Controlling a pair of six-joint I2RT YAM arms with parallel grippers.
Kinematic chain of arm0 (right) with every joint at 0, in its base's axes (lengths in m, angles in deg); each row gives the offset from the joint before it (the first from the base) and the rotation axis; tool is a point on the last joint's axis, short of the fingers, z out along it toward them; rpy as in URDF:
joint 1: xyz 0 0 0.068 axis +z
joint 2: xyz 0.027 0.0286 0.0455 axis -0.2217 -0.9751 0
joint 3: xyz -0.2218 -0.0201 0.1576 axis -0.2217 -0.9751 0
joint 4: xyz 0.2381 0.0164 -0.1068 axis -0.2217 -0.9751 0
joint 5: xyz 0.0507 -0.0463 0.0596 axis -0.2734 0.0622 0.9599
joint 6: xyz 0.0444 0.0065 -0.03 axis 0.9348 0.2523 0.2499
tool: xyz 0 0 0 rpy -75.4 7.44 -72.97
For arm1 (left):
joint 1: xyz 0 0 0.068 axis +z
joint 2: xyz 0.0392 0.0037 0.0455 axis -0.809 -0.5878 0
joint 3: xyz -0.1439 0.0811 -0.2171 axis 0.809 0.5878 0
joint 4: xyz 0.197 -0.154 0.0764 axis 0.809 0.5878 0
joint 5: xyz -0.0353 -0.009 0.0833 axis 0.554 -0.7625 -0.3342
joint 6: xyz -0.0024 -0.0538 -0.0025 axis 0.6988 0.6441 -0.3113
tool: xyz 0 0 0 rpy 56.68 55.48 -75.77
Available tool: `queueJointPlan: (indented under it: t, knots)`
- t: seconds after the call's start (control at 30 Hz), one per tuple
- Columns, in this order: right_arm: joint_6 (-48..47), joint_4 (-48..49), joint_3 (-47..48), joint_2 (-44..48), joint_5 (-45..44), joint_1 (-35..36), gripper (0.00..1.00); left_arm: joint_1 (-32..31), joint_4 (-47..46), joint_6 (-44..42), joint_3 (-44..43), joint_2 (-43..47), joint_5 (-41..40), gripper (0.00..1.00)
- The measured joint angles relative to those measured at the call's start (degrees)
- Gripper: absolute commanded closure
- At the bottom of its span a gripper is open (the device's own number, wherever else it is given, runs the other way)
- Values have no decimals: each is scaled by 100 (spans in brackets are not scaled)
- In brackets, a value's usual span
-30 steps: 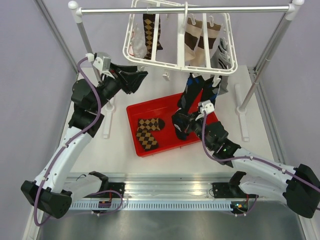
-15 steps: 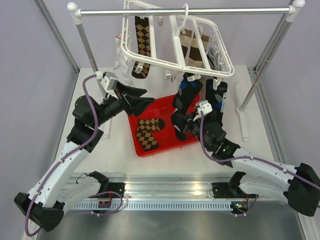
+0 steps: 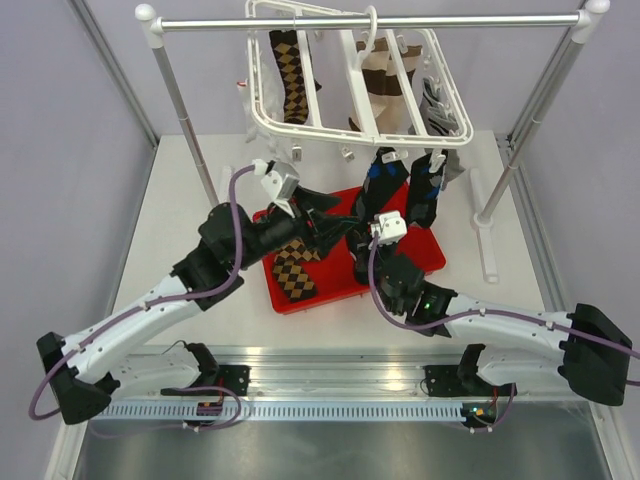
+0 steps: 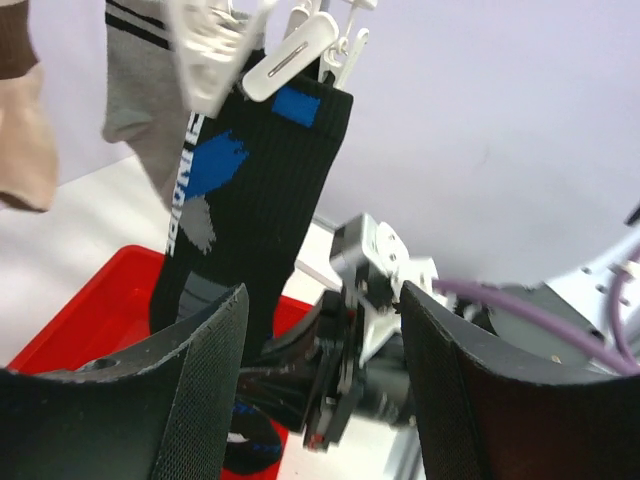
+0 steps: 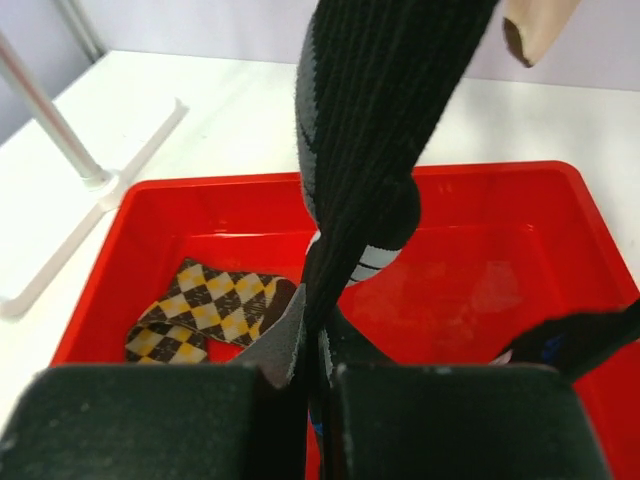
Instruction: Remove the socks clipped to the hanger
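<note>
The white hanger [image 3: 330, 131] hangs from the rail with an argyle sock [image 3: 288, 75], a striped sock [image 3: 375, 85] and a grey sock [image 3: 440, 105] clipped to it. Two black socks [image 3: 382, 180] with blue marks hang from its front edge over the red tray [image 3: 425, 262]. My right gripper [image 3: 362, 245] is shut on the lower end of the left black sock [image 5: 370, 150], low over the tray. My left gripper [image 3: 335, 222] is open just left of it, its fingers [image 4: 205, 380] either side of the view of that sock [image 4: 255, 200], which a white clip [image 4: 295, 55] holds.
One argyle sock [image 3: 292, 268] lies in the red tray, also in the right wrist view [image 5: 215, 310]. The silver rail stand [image 3: 360, 20] has posts and feet left and right of the tray [image 3: 487, 240]. A small white cloth [image 3: 248, 110] hangs at the hanger's left.
My left arm has swung down and right from beside the hanger to the black sock over the tray. The hanger has rocked. My right gripper has kept its hold and shifted slightly left.
</note>
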Motion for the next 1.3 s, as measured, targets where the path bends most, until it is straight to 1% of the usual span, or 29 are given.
queueJointPlan:
  t: [0.23, 0.43, 0.63, 0.8, 1.03, 1.3]
  knots:
    - [-444, 210, 149, -490, -997, 369, 99, -713, -138, -514, -531, -708, -1180, 35]
    - [-752, 442, 245, -660, -1510, 568, 99, -1172, -358, -1014, -1001, -1047, -1950, 35]
    - [-1215, 861, 293, -844, -1915, 671, 99, -1499, -463, -1556, -1576, -1423, -2540, 34]
    - [-1620, 1147, 330, -1110, -2236, 807, 99, -1624, -492, -1834, -1749, -1624, -2914, 34]
    - [-2122, 1558, 470, -1440, -2677, 942, 99, -1864, -531, -2277, -2107, -2050, -3810, 39]
    - [-2643, 2044, 671, -1834, -3047, 1082, 99, -2153, -887, -3016, -2337, -2485, -4898, 45]
